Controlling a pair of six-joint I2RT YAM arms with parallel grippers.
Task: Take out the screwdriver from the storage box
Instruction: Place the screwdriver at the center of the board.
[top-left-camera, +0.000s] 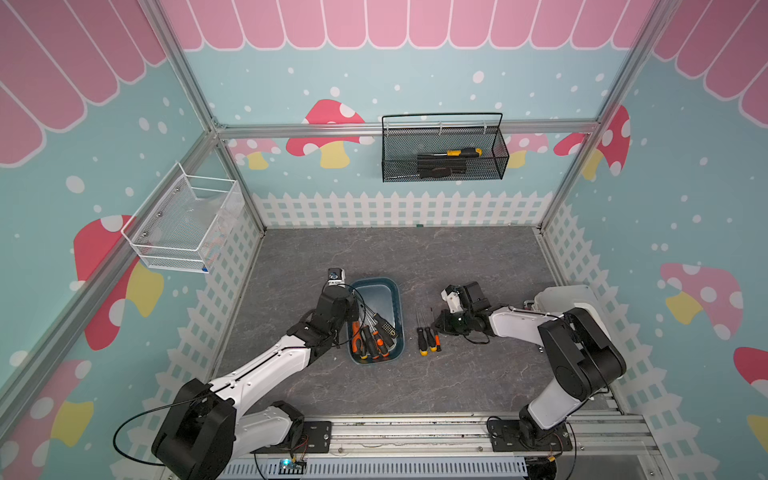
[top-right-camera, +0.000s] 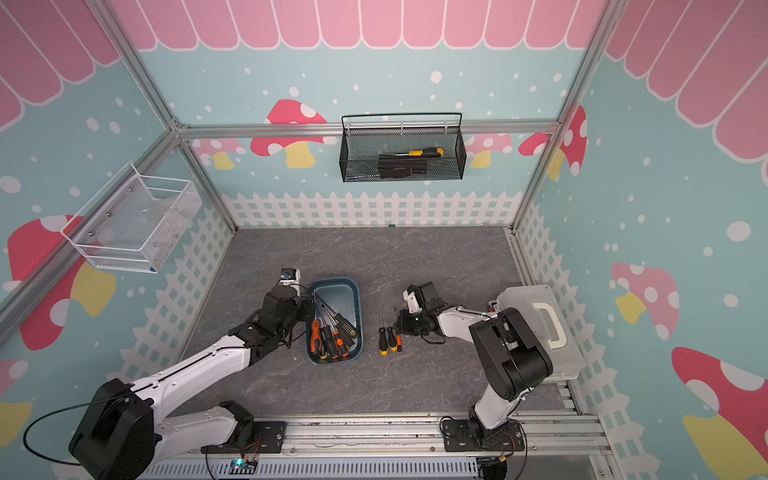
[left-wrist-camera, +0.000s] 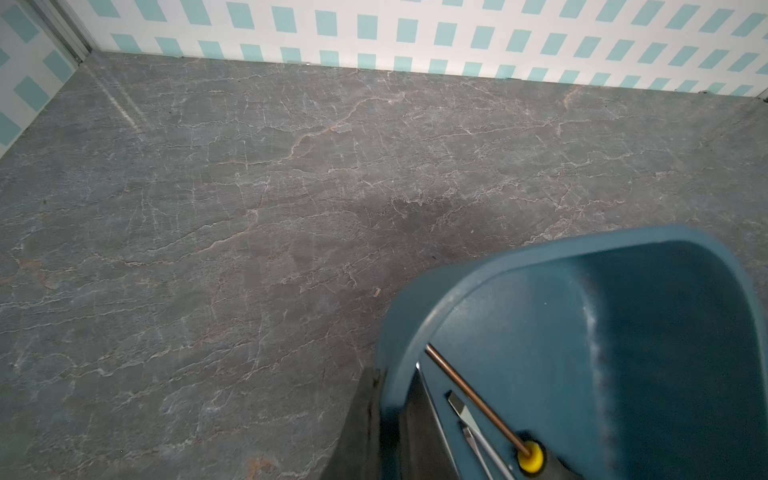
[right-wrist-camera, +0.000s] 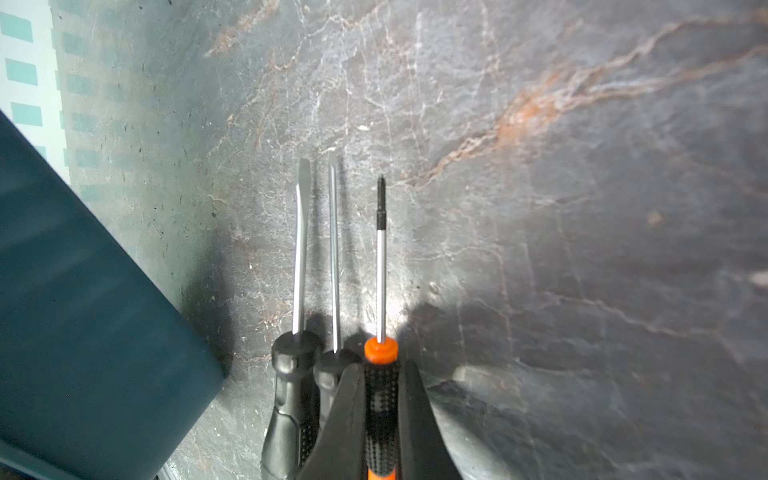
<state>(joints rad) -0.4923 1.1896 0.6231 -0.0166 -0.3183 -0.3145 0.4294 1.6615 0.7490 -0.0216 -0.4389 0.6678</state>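
The right tool (right-wrist-camera: 382, 370) clamps the orange screwdriver (right-wrist-camera: 381, 282), covering its handle.

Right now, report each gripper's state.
Left gripper: closed on the storage box wall.
Right gripper: closed on the orange-and-black screwdriver.

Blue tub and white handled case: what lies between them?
Three screwdrivers side by side, in both top views; the right wrist view shows the fingers closed on the orange-collared one.
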